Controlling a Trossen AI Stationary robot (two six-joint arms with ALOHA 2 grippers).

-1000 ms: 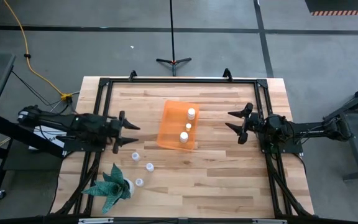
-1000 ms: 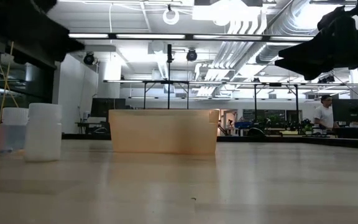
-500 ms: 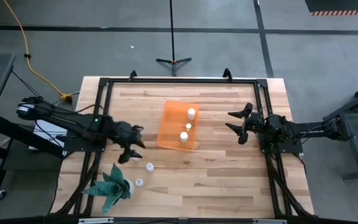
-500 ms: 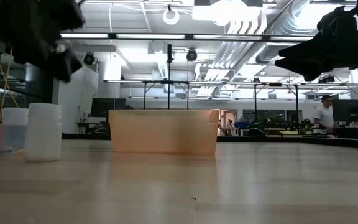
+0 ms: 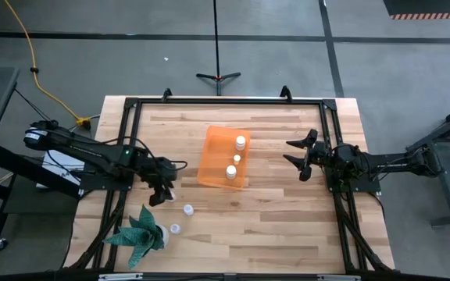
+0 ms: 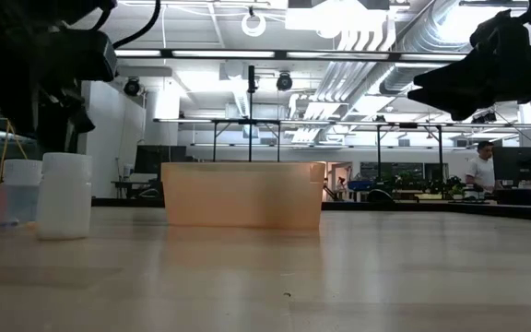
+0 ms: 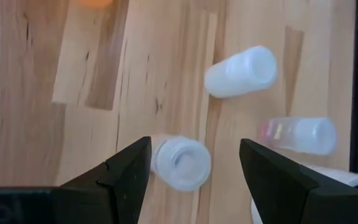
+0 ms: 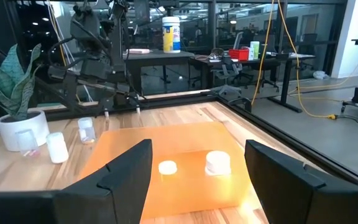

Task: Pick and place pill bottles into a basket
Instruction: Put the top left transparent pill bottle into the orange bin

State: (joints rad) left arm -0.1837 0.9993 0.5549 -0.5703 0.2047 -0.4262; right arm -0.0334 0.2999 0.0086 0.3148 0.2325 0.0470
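Note:
The orange basket point(image 5: 213, 160) lies mid-table with three white pill bottles point(image 5: 230, 171) standing in it. Three more bottles stand on the wood to its near left: one point(image 7: 180, 163) below my left gripper, and two point(image 5: 187, 208) point(image 5: 175, 229) nearer the front edge. My left gripper point(image 5: 162, 192) points down, open. In the left wrist view point(image 7: 194, 150) its fingers stand on either side of that bottle, apart from it. My right gripper point(image 5: 297, 154) waits open to the right of the basket, above the table.
A green spiky plant in a white pot point(image 5: 141, 232) stands at the near left corner, close to the loose bottles. A black frame point(image 5: 225, 101) runs around the table's edges. A person point(image 6: 480, 168) shows in the room far behind.
My left gripper has gone toward the table's near edge and down, and has tipped from level to pointing down over the loose bottle to the near left of the basket. It stays open. The bottles and the basket have not moved.

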